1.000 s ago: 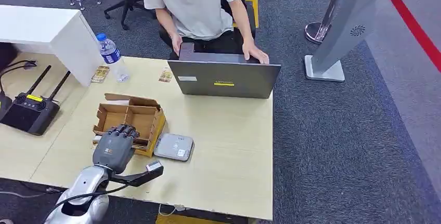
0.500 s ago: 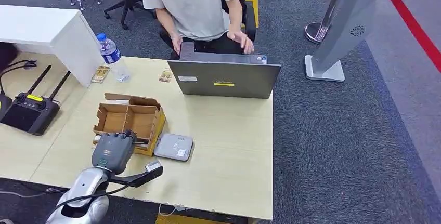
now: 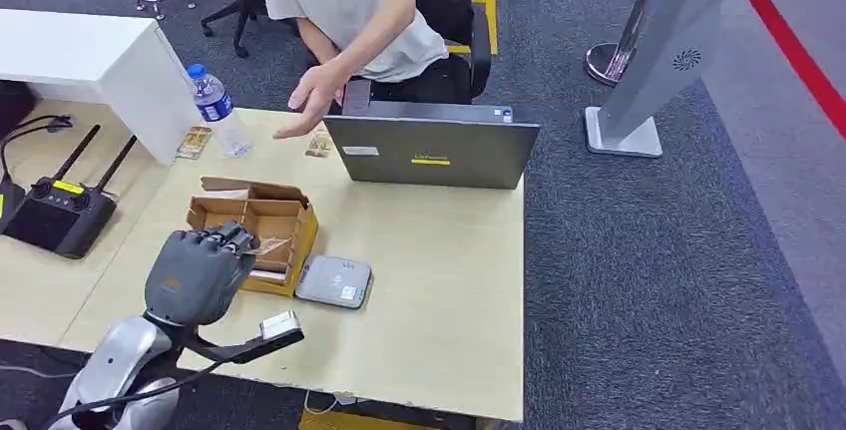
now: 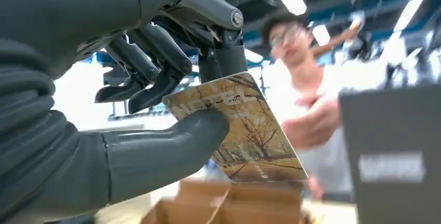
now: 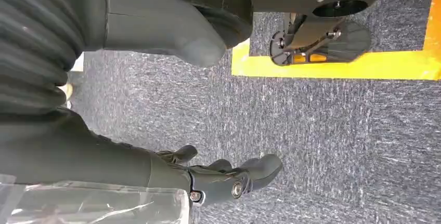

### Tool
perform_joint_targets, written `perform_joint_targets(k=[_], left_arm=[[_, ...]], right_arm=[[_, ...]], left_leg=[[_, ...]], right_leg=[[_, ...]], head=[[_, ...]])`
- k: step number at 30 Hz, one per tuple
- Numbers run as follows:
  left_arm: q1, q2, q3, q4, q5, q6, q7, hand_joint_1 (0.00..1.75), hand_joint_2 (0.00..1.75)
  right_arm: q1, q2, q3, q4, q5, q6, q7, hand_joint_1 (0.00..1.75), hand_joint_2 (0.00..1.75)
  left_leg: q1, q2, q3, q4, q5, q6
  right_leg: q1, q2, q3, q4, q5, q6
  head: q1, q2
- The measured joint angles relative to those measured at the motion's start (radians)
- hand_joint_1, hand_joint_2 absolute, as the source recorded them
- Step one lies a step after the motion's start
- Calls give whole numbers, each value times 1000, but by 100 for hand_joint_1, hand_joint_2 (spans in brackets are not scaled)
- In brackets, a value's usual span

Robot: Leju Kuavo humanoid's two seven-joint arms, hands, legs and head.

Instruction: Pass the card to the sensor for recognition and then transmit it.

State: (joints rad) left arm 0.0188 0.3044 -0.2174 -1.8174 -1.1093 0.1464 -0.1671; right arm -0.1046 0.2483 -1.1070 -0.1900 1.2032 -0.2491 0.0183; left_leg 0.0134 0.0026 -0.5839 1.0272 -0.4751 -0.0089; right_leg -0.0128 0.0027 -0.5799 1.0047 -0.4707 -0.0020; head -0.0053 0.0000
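Note:
My left hand (image 3: pixel 195 275) hovers over the near end of the open cardboard box (image 3: pixel 261 216) and pinches a card between thumb and fingers. The card (image 4: pixel 240 130) has a tan tree picture and stands tilted above the box (image 4: pixel 234 206). Its thin edge (image 3: pixel 267 246) pokes out past my fingers. The grey card sensor (image 3: pixel 334 281) lies flat on the table just right of the box, a little right of my hand. My right hand (image 5: pixel 130 164) hangs over the carpet, fingers apart, holding nothing.
Across the table a person reaches a hand (image 3: pixel 314 101) out over the far edge, beside an open laptop (image 3: pixel 431 151). A water bottle (image 3: pixel 214 111) and two small cards (image 3: pixel 193 142) lie at the far side. A black remote controller (image 3: pixel 58 215) sits on the left.
My left hand has risen out of the box with the card pinched in it. The person's hand has left the laptop and swung left over the table's far edge.

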Motion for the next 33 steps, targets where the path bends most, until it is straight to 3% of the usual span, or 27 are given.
perform_joint_targets(k=[3,5,9,13,17,18,23,24,29,33], left_arm=[[-77,6,-3,-6,15,-19,24,175,175],[-199,-1,-9,21,-8,-24,66,175,175],[-429,-34,-10,181,-79,14,152,175,175],[-578,-68,-10,351,-42,14,146,175,175],[-640,-97,-10,438,-39,9,142,175,175],[-649,-103,-10,448,-36,5,142,0,175],[-666,-116,-13,464,-14,-18,145,0,175],[-666,-116,-14,466,-10,-21,147,0,0],[-648,-104,-14,452,38,-27,142,0,0],[-555,-48,-9,371,115,1,95,0,0]], right_arm=[[0,0,0,0,11,6,2,0,175],[-2,0,4,0,35,16,7,0,175],[-6,0,27,-2,77,34,16,0,175],[-7,-1,44,-4,88,51,23,0,175],[-7,-2,51,-4,86,52,27,0,175],[-7,-2,52,-5,86,53,28,0,175],[-7,-2,52,-5,83,53,27,0,175],[-7,-2,52,-5,83,53,26,0,175],[-5,-2,52,-5,80,49,16,0,175],[-2,-1,51,-5,65,42,8,0,175]], left_leg=[[0,1,0,0,1,0],[1,-4,-4,1,5,0],[1,-4,-4,1,7,0],[1,-1,-4,1,9,0],[1,0,-4,1,9,0],[1,1,-4,1,9,0],[1,2,-5,1,9,0],[1,2,-5,1,9,0],[1,2,-6,0,9,0],[1,4,-6,0,8,-1]], right_leg=[[0,1,-2,0,2,-1],[1,-4,-3,0,4,1],[1,-3,-3,0,9,0],[1,1,-4,0,11,-1],[1,2,-5,0,11,-1],[1,3,-5,0,11,-1],[1,4,-6,0,11,-1],[1,4,-6,0,11,-1],[1,4,-6,0,11,-1],[1,6,-6,1,11,-1]], head=[[-1,0],[1,0],[2,0],[1,0],[1,0],[1,0],[1,0],[1,0],[1,0],[0,0]])
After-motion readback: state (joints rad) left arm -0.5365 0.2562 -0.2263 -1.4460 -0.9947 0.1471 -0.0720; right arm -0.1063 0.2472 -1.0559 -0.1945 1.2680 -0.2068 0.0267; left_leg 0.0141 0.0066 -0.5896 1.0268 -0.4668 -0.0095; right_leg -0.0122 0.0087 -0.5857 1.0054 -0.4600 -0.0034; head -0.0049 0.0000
